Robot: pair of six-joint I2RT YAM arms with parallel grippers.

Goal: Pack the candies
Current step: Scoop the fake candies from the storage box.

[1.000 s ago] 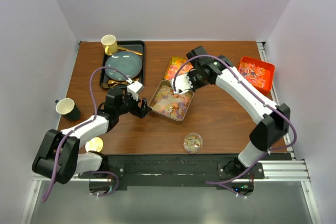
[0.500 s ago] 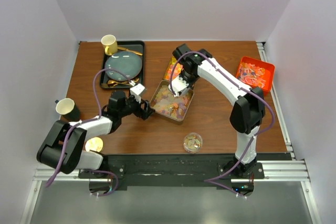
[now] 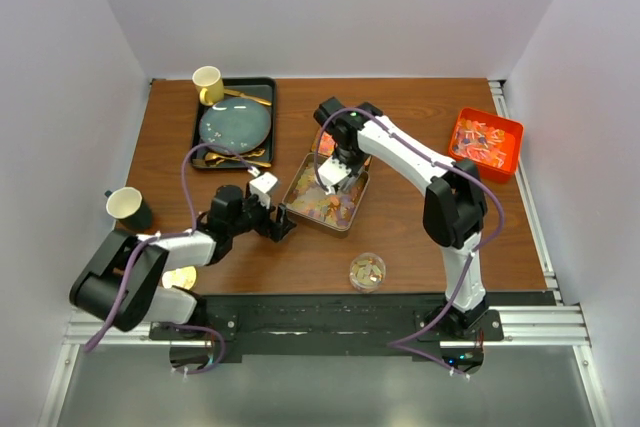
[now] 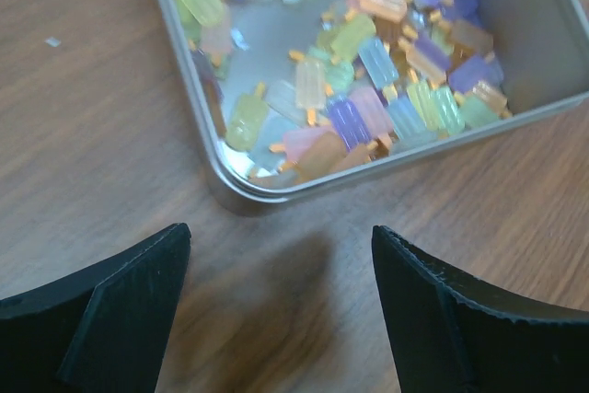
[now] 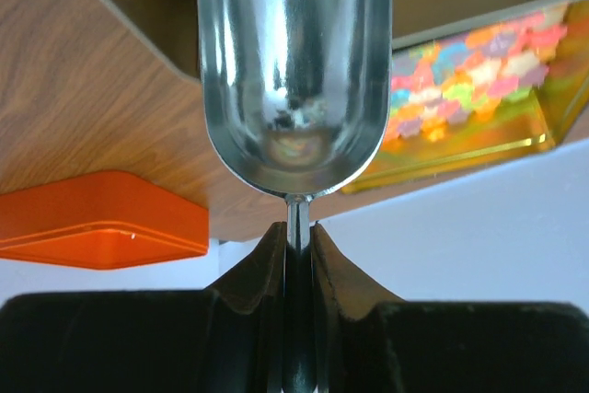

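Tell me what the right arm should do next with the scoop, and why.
Probably dip the scoop into the pastel candies in the metal tin: the right tool is shut on its handle, its bowl looks empty, and it hangs over the tin.

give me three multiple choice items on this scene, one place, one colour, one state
1. Where on the table is the orange bin? A left side B right side C centre
2. The cup at the black tray's far-left corner is A yellow B red C blue
3. The right fingers are A open, empty B shut on the scoop C shut on a cup
Answers: B, it sits by the right edge; A, its wall is plainly yellow; B, they pinch the scoop's thin handle.
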